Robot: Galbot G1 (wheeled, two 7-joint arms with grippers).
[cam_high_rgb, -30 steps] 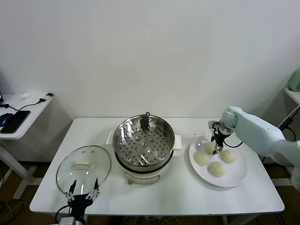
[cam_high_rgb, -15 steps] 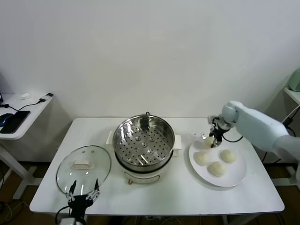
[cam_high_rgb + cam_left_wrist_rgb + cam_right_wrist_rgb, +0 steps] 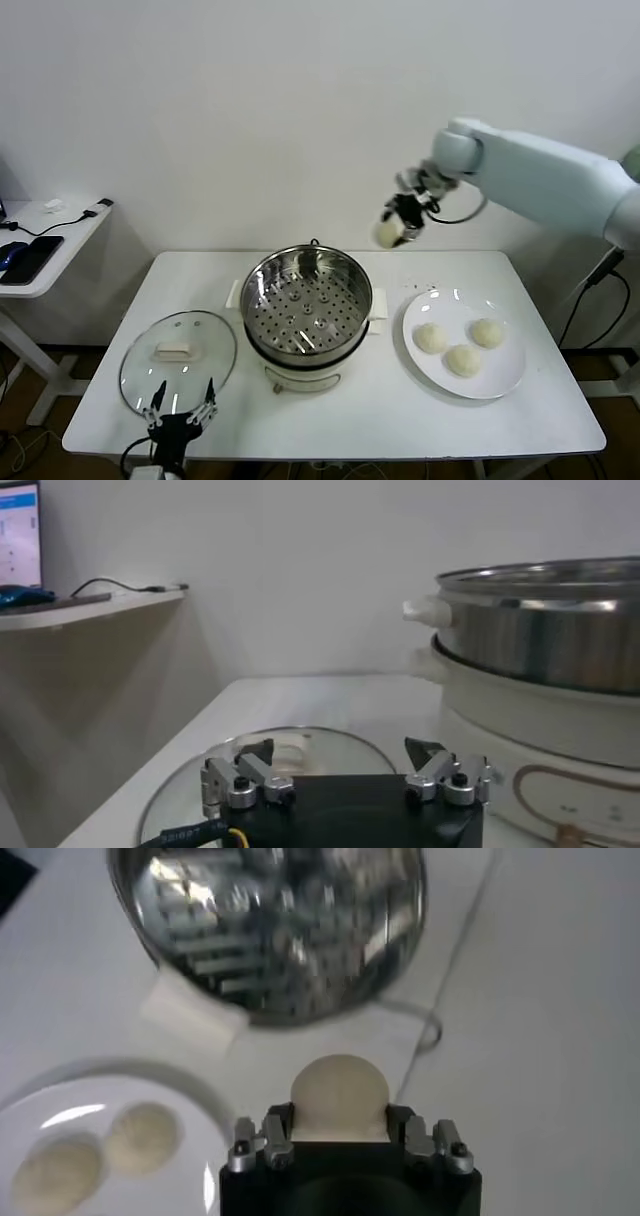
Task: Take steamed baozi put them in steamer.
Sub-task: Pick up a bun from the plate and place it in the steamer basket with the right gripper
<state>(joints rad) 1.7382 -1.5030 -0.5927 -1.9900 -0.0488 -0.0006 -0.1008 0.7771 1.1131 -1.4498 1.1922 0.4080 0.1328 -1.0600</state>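
One baozi (image 3: 388, 233) has been lifted off the plate (image 3: 505, 378) and is grasped in the right hand (image 3: 398, 222). The steamer (image 3: 307, 300) is now below and beside it, so moving over it and lowering are left. The left hand (image 3: 178, 416) is kept released.

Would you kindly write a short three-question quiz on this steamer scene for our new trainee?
1. True or false: the right gripper holds a baozi in the air.
2. How many baozi lie on the white plate?
3. The glass lid lies: A) on the steamer, B) on the table to the steamer's left, C) on the plate.

Key: 1 true; 2 three; 3 B.
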